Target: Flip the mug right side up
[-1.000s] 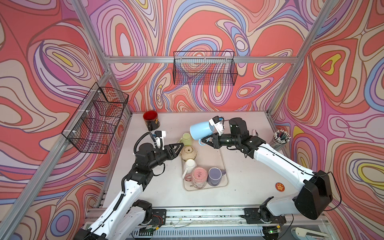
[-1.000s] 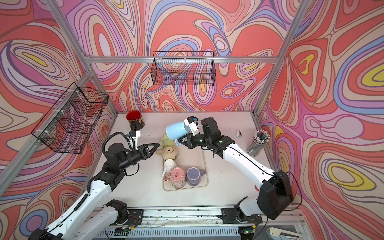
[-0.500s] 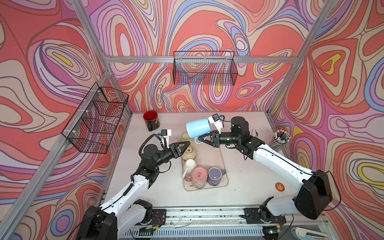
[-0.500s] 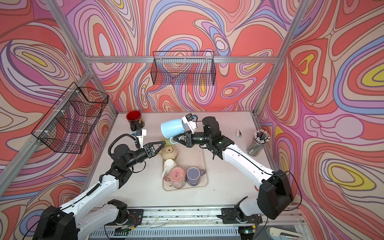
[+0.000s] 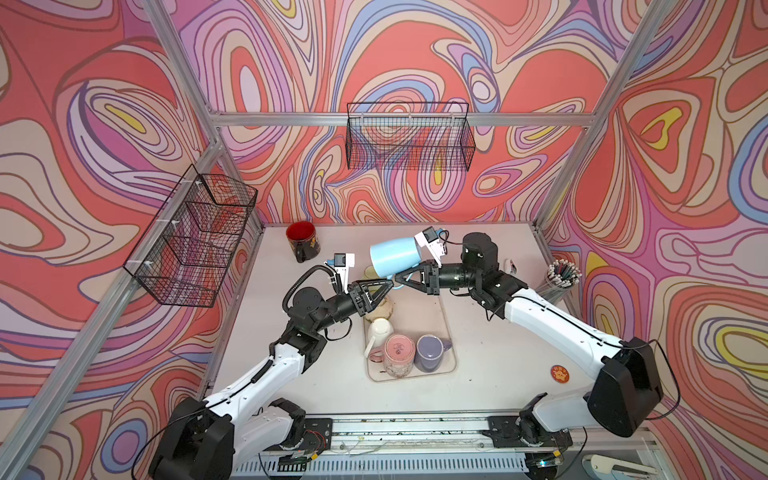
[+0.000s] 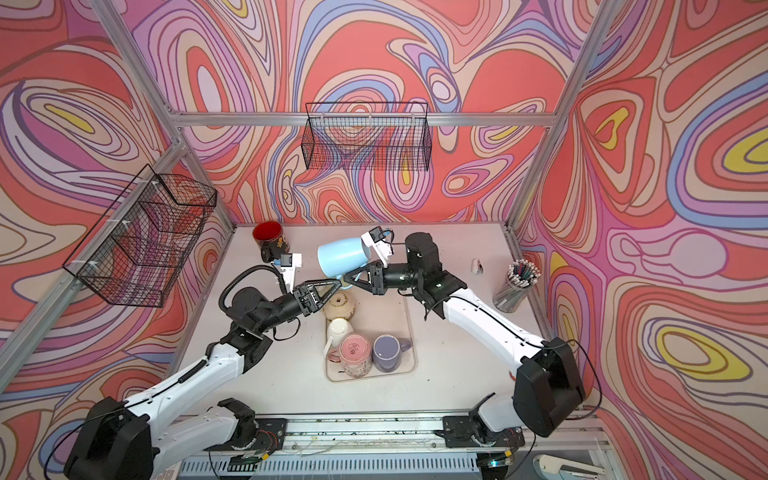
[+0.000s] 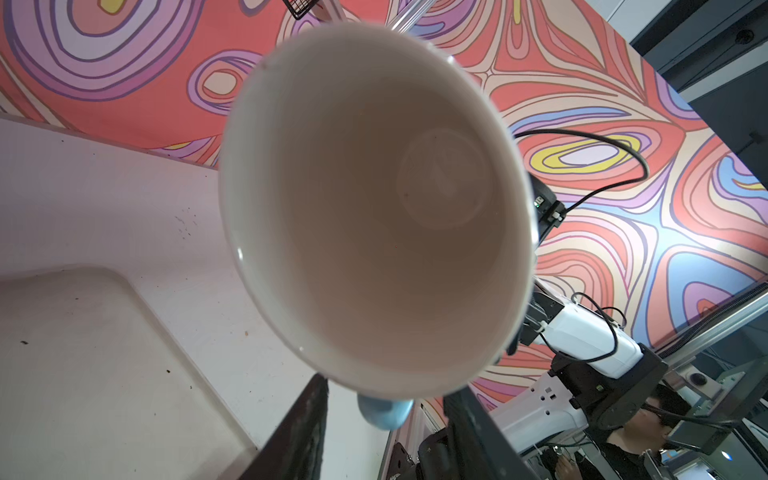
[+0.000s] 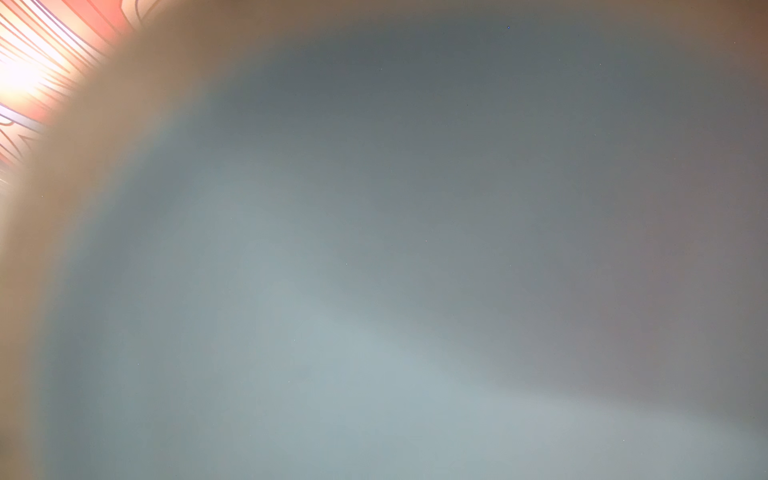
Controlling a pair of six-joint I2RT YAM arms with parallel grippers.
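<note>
Far left, on the side wall, we see a black wire basket [image 5: 191, 241]. Below it, at the far left corner of the tabletop [image 5: 490, 361], an upright red mug [image 5: 301, 241] stands alone.

Moving right, the left gripper [image 5: 389, 285] reaches in from the near left, above the far end of the tray [image 5: 432, 316]. Its jaws are released. In the left wrist view we see both fingers [image 7: 303, 428] with a gap between them, and the lower curve of the handle [image 7: 384, 411] sits in that gap. We cannot tell whether either finger touches it.

Just above those jaws hangs the light blue mug [image 5: 395, 257], clear of the tabletop over the tray's far end. It lies roughly on its side, mouth turned left and downward, so the left wrist camera looks straight into its pale inside.

On the tray, nearer to us, we count a cream patterned pot [image 5: 380, 309], a white mug [image 5: 379, 330], a pink mug [image 5: 399, 353] and a purple mug [image 5: 430, 353], all close together.

From the right, the right gripper [image 5: 398, 285] meets the mug from below. Its jaws are clenched on the handle, their tips almost against the left gripper's. The right wrist view is filled with a blue-grey blur and shows us nothing of the grip.

Further right, a clear cup of pens [image 5: 561, 276] stands by the right wall, and an orange round sticker [image 5: 560, 372] lies on the near right of the tabletop.
</note>
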